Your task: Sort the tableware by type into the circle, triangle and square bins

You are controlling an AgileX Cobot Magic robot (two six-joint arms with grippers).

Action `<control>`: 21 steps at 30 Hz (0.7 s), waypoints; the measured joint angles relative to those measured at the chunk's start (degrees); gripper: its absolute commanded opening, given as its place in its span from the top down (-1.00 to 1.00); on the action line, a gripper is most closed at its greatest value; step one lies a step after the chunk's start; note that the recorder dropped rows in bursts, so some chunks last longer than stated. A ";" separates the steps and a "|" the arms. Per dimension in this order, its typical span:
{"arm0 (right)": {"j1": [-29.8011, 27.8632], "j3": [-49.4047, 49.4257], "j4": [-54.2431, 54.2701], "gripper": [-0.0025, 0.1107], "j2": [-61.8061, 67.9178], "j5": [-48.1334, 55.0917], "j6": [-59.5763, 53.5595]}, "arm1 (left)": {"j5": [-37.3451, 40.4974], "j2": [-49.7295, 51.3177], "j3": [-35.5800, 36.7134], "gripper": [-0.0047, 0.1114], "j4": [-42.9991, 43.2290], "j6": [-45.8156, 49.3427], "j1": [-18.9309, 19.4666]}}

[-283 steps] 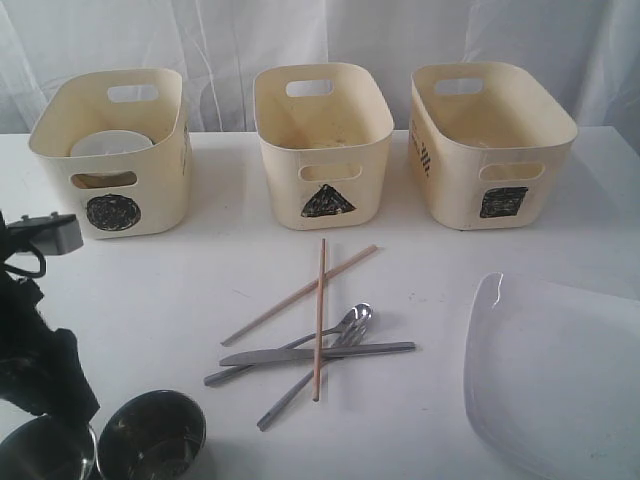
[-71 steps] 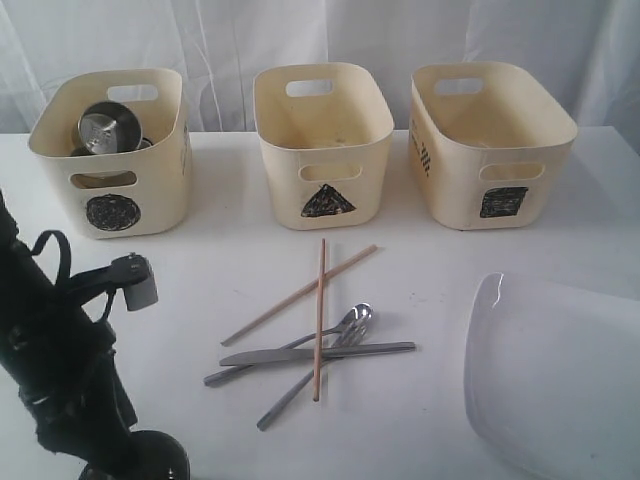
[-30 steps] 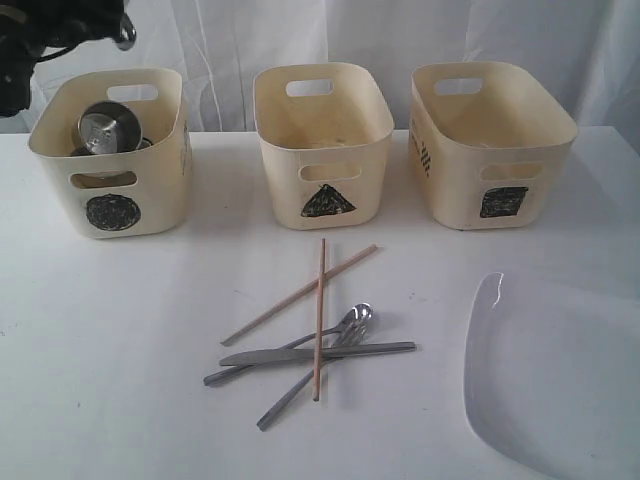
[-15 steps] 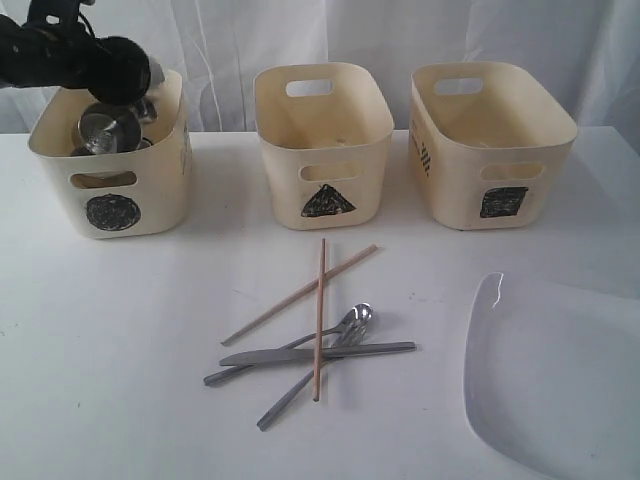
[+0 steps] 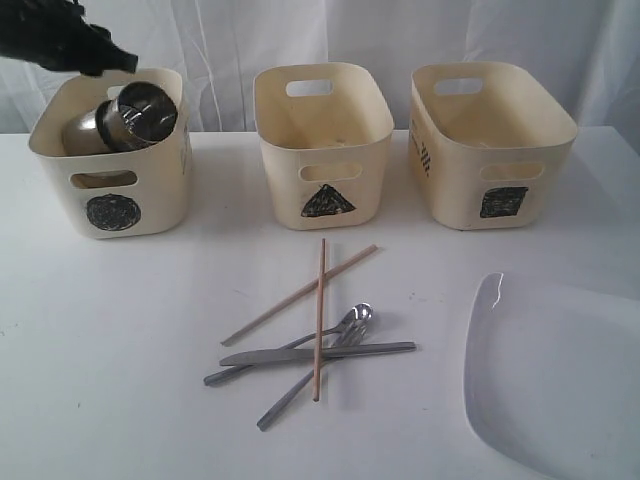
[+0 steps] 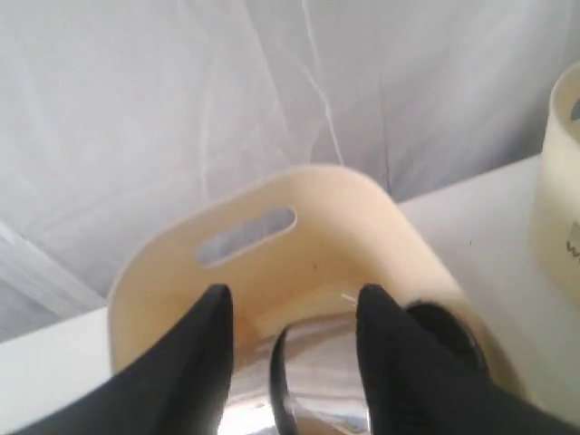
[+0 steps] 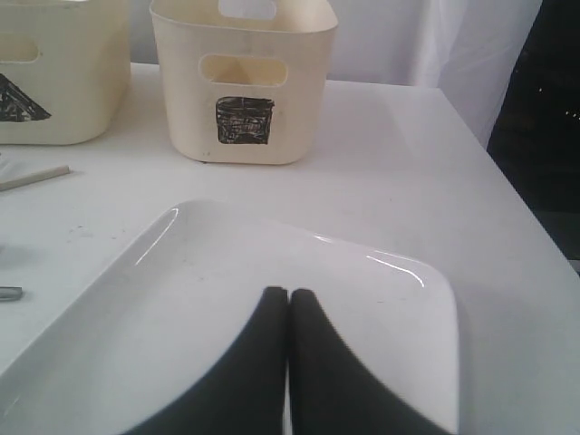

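Close up, a black gripper [image 7: 288, 293], two fingers pressed flat together with no gap, tips over the near part of a large white plate [image 7: 181, 299] with rounded corners; unclear whether touching it. Plate lying flat on a white table [image 7: 381, 172], glossy, light glinting along its raised rim. Beyond the plate, well apart from it, a cream plastic tub [image 7: 290, 100] standing upright, with a cut-out handle slot and a scribbled black square [image 7: 244, 120] on its facing wall. Beside that, cut off at the frame edge, a second tub [image 7: 63, 54], also cream, bearing a black triangle [image 7: 16, 100]. Near it on the table, the end of a wooden chopstick [image 7: 34, 177]. White curtain [image 7: 390, 36] behind.
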 measured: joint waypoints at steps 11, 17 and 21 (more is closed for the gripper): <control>0.00 0.00 0.00 0.96 0.00 0.00 0.00 | 18.25 -12.84 0.80 0.92 0.88 -4.38 0.00; 0.00 0.00 0.00 0.96 0.00 0.00 0.00 | 19.46 -15.30 7.66 0.92 1.64 -11.96 1.73; 0.00 0.00 0.00 0.96 0.00 0.00 0.00 | 17.80 -19.59 15.27 0.92 1.75 -14.13 4.25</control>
